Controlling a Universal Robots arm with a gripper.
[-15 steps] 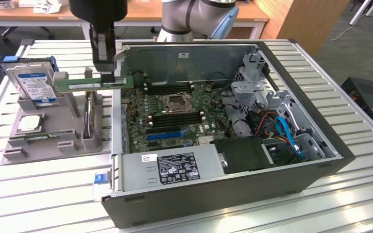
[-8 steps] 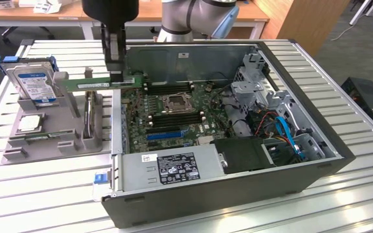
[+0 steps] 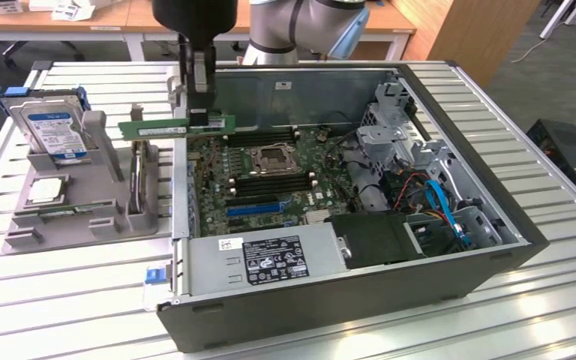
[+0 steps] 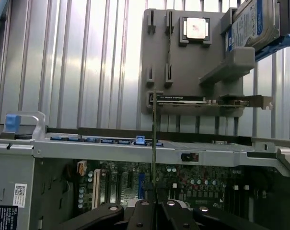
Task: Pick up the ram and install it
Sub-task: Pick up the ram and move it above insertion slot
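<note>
Tool [image 3: 204, 114]: nearly shut, clamped on the ram [image 3: 163, 129], nearer its end at the exterior view's right.
Ram: held in the air, long edge level, across the case [image 3: 368, 300] wall, not in any motherboard [image 3: 268, 187] slot.
Case: open, on the desk [image 3: 58, 300].
Holder [image 3: 108, 217]: gray, just beside the case, carrying hard drive [image 3: 53, 131] and processor [image 3: 46, 190].

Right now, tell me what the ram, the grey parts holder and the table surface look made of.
The ram: green circuit board, likely fibreglass laminate, matte, with a white label.
The grey parts holder: probably moulded or printed plastic, uniform dull grey without glints.
The table surface: seemingly aluminium, ribbed slats with bright reflections.
</note>
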